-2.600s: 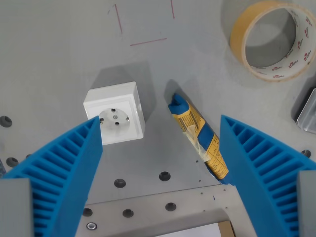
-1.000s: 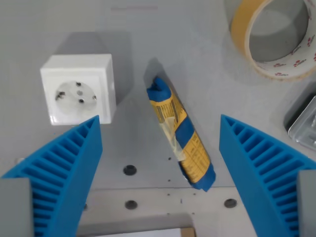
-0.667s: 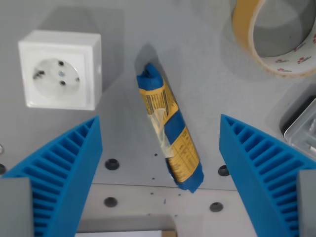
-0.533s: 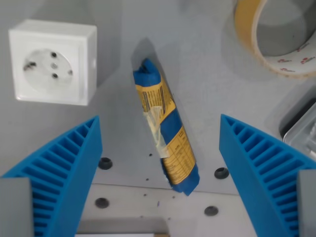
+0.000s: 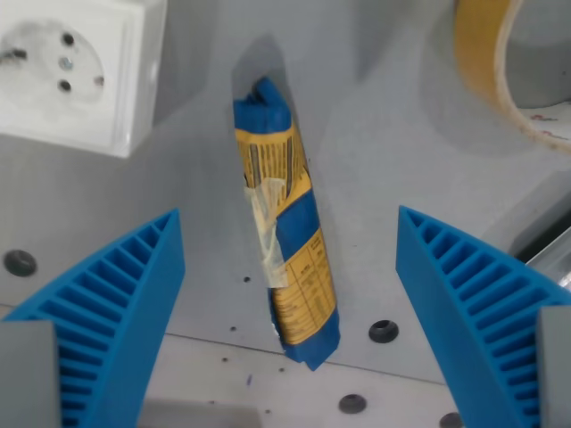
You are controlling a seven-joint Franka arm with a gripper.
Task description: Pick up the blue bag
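The blue bag (image 5: 282,225) is a narrow blue and yellow rolled packet with a strip of tape. It lies flat on the grey table (image 5: 375,160), nearly upright in the wrist view, slightly tilted. My gripper (image 5: 290,303) is open above it. Its two ribbed blue fingers (image 5: 107,308) stand on either side of the bag's lower half, well apart from it and empty.
A white wall socket (image 5: 71,67) sits at the wrist view's upper left, close to the bag's top end. A roll of yellowish tape (image 5: 513,71) is at the upper right. A clear plastic edge (image 5: 553,259) shows at the right. Bolt holes (image 5: 383,331) dot the table.
The camera has moved down and closer: the bag looks larger, more upright and more centred between the fingers. The socket and tape have slid toward the frame edges. The fingers stay open.
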